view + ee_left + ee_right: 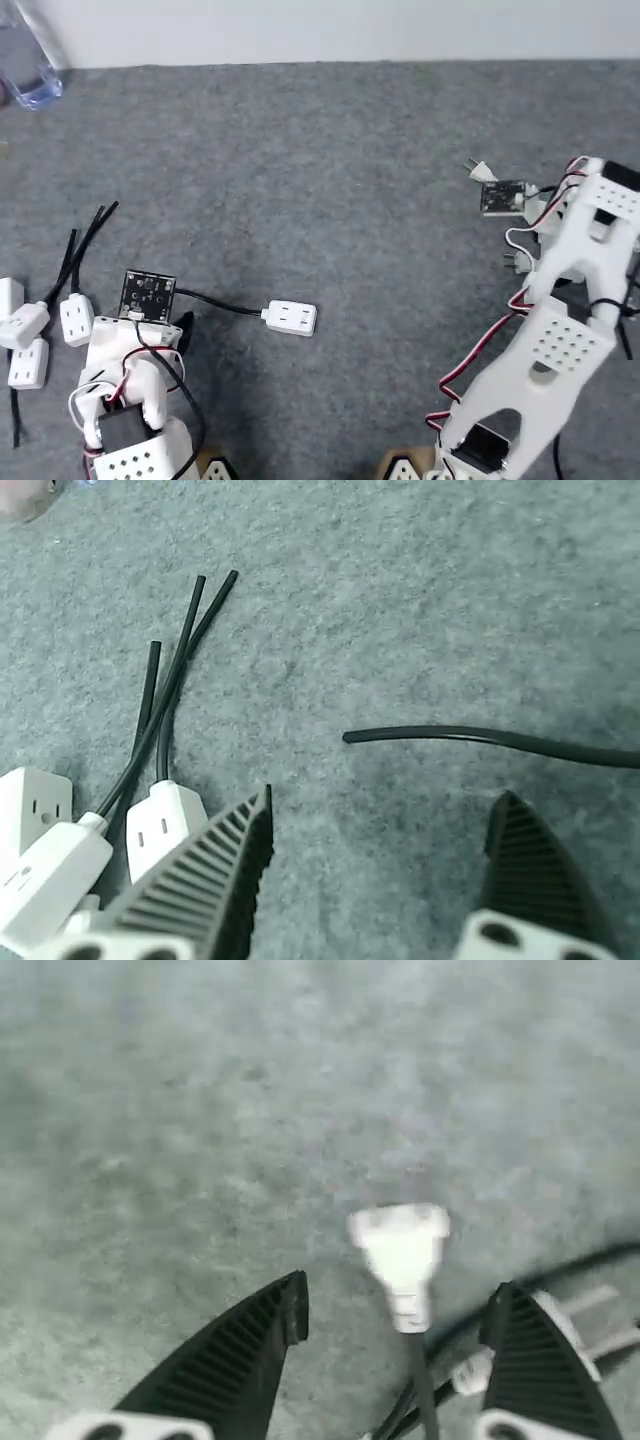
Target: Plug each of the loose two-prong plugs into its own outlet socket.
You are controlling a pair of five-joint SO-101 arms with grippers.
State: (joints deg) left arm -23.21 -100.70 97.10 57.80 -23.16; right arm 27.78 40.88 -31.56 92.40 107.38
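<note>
No plug was seen seated. Right claw [398, 1295] was held apart around a loose plug [400, 1245] at 2 o'clock on the table [330, 180]. Left claw [385, 810] was held apart near sockets [160, 825] at 8 o'clock. All plugging was judged left.

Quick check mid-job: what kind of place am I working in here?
Probably a lab test bench, not a home: a grey felt-like mat is the work surface, the left arm and right arm stand side by side, and short-corded sockets and plugs lie loose.
</note>
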